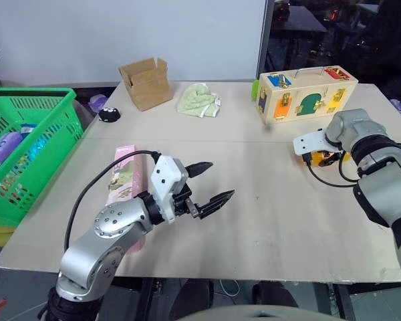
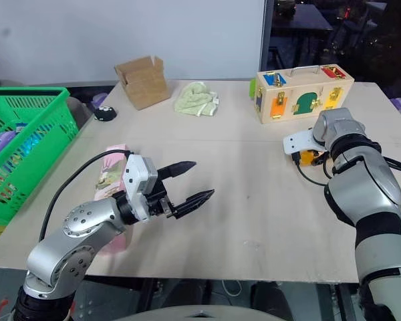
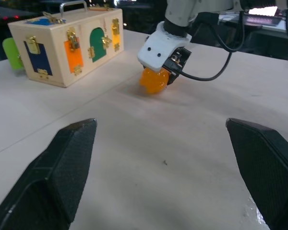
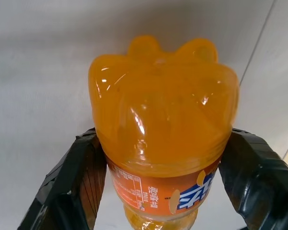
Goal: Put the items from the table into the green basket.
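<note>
Green basket: bright green lattice plastic shopping basket (image 1: pixel 33 144) at the table's far left edge — holds packaged goods, kinds unclear.
Cardboard box: small brown box (image 1: pixel 146 81), far side, flaps up; contents not visible.
Pink carton: long flat pink carton (image 1: pixel 125 175) on the pale beige table (image 1: pixel 281 221), near left.
Left gripper (image 1: pixel 209 182): fingers spread wide, grasping nothing.
Right gripper (image 4: pixel 158 191): fingers flank the small orange-drink bottle (image 4: pixel 163 134) lying at right — whether clenched, cannot tell.

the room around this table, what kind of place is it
Probably a robot lab or test room rather than a shop or home. A plain table stands before a bare white wall, set with mismatched props: a wooden latch box, a cardboard box and a crumpled cloth, with a green basket beside it.
</note>
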You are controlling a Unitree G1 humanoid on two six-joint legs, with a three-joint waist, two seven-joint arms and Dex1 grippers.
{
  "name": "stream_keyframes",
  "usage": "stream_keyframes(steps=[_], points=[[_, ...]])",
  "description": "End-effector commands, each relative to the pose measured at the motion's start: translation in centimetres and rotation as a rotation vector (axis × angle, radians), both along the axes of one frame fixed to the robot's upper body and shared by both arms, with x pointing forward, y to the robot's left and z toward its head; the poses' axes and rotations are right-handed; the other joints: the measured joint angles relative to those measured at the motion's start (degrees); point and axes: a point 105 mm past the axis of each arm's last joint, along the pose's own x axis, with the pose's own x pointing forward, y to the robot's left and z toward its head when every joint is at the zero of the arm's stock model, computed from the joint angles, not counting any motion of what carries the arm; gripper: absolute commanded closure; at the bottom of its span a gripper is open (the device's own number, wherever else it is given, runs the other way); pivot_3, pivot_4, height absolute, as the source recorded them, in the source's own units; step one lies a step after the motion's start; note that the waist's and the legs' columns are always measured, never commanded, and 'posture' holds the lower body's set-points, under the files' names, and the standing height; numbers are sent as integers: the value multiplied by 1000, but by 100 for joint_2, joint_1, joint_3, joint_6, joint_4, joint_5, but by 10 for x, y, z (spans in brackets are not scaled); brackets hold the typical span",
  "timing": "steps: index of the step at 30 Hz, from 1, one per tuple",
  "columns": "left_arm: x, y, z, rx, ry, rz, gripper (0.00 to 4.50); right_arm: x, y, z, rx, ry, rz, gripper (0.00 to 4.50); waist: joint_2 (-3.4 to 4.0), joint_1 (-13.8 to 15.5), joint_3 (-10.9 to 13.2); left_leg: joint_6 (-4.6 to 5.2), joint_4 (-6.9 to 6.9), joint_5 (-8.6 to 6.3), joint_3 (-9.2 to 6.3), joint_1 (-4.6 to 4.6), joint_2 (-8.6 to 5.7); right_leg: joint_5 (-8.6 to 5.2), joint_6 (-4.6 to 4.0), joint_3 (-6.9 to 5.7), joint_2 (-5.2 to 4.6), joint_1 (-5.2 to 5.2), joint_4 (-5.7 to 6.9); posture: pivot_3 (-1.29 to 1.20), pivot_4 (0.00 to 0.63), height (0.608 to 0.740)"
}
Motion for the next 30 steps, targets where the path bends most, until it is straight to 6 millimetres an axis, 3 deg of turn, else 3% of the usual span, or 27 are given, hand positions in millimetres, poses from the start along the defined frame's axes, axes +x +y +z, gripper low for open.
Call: stream_keyframes(steps=[1, 9, 15, 19, 22, 30], points=[[-8, -5, 12, -29, -37, -58, 0, 3, 12, 13, 117, -10, -9, 1554, 0, -9, 0, 0, 0, 0, 0, 0, 0, 0, 1, 0, 1, 0, 0, 258, 20, 740], [-8, -5, 16, -58, -26, -128, 0, 2, 38, 33, 447, 14, -48, 1555, -6, -58, -7, 0, -2, 0, -4, 2, 5, 1, 1, -4, 5, 0, 0, 199, 0, 740], [9, 7, 31, -141, -53, -7, 0, 7, 91, 73, 914, 43, -92, 1555, -7, -229, -8, 0, 0, 0, -1, 5, 11, 3, 0, -1, 9, 0, 6, 179, 0, 740], [8, 14, 25, -131, -24, 35, 0, 3, 126, 100, 1184, 132, -122, 1555, -6, -262, -7, 0, -1, 0, -4, 5, 14, 6, -4, -1, 14, -1, 8, 193, 0, 740], [12, 17, 23, -148, -8, 89, 0, -8, 160, 127, 1423, 271, -160, 1555, -6, -174, -6, 0, -2, 0, -8, -7, 12, 7, -3, -4, 13, -7, 5, 198, 0, 740], [29, 27, 21, -103, -22, 227, 0, -46, 194, 156, 1663, 447, -193, 1556, -11, 189, -9, -1, 1, -1, -46, -26, 5, 6, -3, -45, 10, -8, -3, 214, 0, 740]])
